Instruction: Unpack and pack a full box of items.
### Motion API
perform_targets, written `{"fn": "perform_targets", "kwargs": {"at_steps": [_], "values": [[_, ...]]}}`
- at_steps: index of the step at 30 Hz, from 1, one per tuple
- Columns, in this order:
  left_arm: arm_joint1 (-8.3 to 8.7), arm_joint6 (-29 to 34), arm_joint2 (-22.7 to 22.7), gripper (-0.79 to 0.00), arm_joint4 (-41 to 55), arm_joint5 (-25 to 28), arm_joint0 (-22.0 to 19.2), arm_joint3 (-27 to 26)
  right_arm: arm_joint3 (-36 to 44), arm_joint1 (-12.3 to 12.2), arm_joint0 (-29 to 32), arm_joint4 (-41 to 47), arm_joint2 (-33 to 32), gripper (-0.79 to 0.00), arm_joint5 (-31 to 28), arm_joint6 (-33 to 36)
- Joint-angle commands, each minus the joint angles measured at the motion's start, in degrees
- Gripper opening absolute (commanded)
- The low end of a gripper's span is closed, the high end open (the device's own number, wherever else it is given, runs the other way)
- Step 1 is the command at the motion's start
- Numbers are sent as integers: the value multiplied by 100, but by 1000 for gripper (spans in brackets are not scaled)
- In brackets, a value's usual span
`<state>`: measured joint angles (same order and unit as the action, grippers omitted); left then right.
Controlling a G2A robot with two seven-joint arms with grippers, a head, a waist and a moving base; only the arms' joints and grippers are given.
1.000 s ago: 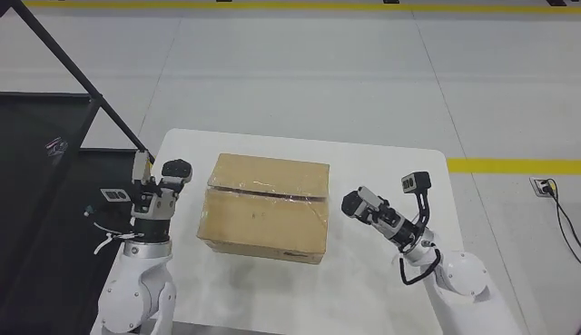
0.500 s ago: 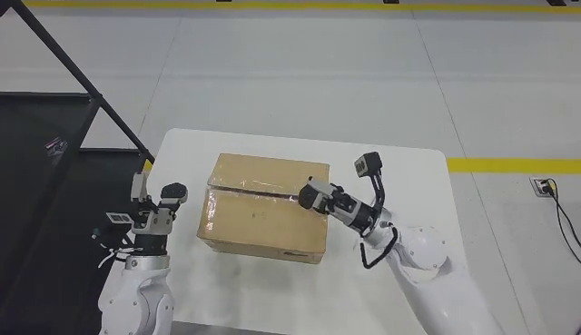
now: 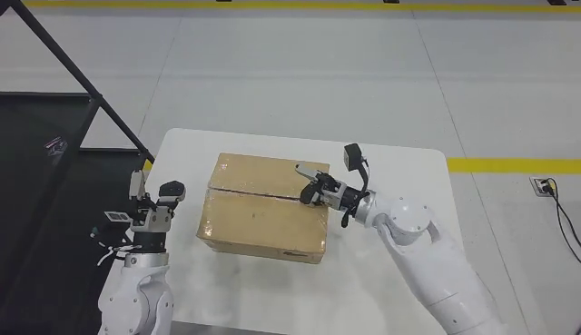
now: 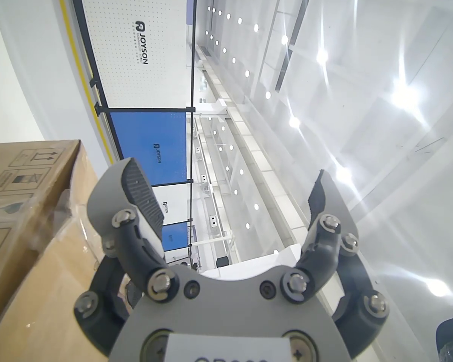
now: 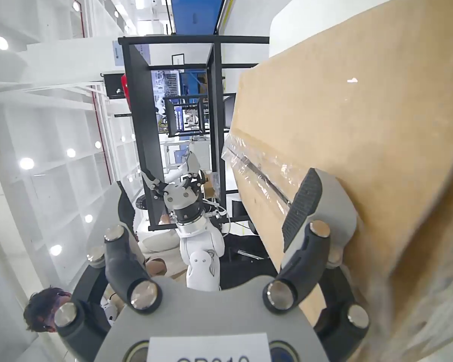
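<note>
Jaws on the right gripper (image 5: 215,190) stand spread and empty, one finger (image 5: 336,197) lying against the top of the closed box (image 3: 263,221), just beside its tape (image 5: 256,175); the left gripper (image 4: 228,182) is spread too, pointing up, the box off to one side of it and not touching. I'd worry that finger skids along the tape instead of catching it, or shoves the box across the table (image 3: 381,167) while nothing braces it.

A white table (image 3: 399,167) with rounded corners carries one closed brown cardboard box (image 3: 259,217), taped along its top seam, lying flat a little toward 9 o'clock from the table's middle.
</note>
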<state>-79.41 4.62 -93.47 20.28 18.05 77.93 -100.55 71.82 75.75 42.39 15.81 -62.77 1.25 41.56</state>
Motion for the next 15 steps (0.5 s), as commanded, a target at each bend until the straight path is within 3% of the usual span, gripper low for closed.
{"fn": "perform_targets", "kwargs": {"at_steps": [1,15], "values": [[0,11,30,0,-32,-23,-35,-8,72,-40,110,-43,-119,0,-14,44],[1,-1,114,0,-100,-89,-141,69,311,-94,400,-220,-272,0,163,-268]]}}
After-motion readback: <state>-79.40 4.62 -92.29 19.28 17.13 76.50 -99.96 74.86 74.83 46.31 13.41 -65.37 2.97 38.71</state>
